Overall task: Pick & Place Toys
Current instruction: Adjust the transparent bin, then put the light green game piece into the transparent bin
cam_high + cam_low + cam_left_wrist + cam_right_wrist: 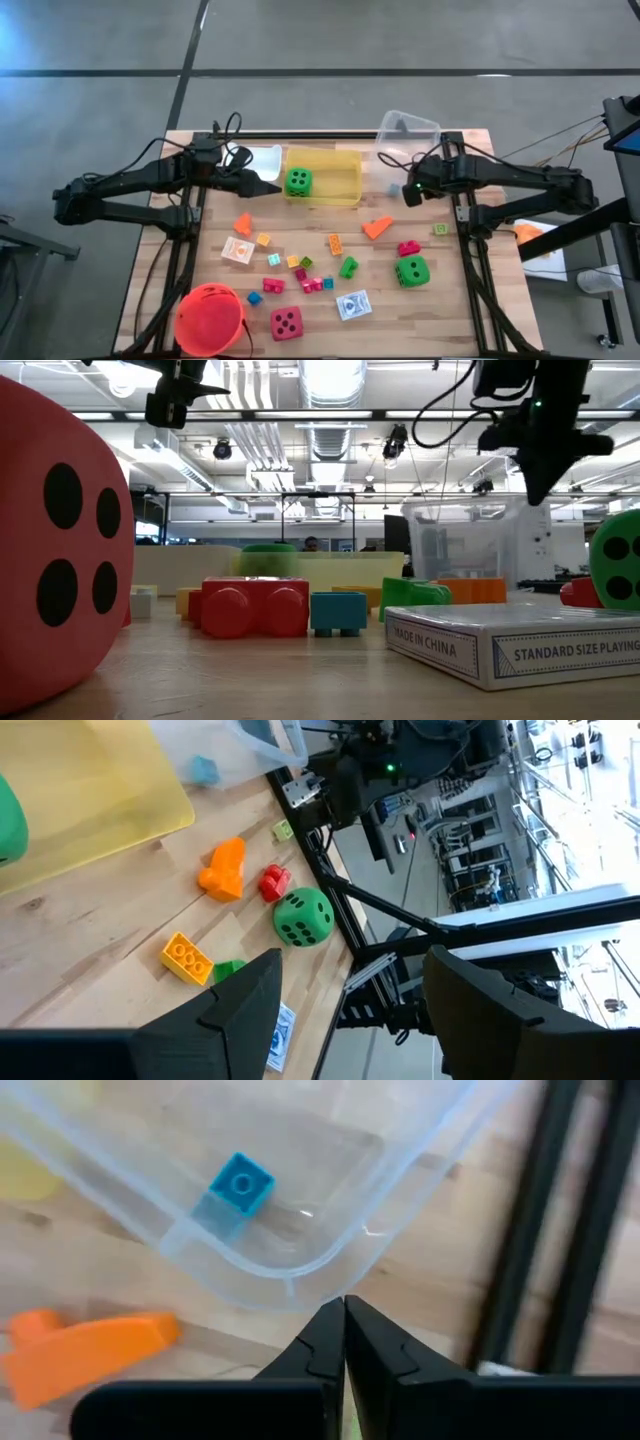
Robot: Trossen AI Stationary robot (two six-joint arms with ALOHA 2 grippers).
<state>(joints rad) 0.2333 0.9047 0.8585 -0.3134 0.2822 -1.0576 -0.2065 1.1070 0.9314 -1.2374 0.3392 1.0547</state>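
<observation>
A green die point(298, 181) lies in the yellow bin point(340, 190). My left gripper point(268, 186) hangs open and empty just left of that bin, above the table. My right gripper point(410, 192) is shut and empty, raised near the clear bin point(408, 132); in the right wrist view point(345, 1320) its tips sit at the bin's rounded corner. A blue block point(240, 1185) lies in the clear bin. On the table lie an orange wedge point(377, 228), a second green die point(411, 270), a pink-red die point(286, 322), white cards point(238, 250) and several small blocks point(310, 280).
An orange-red bucket point(209, 318) stands at the near left corner. A white bin point(262, 160) sits at the far edge, left of the yellow bin. Black frame rails point(465, 260) run along both sides of the table. A card box point(540, 645) lies close to the low camera.
</observation>
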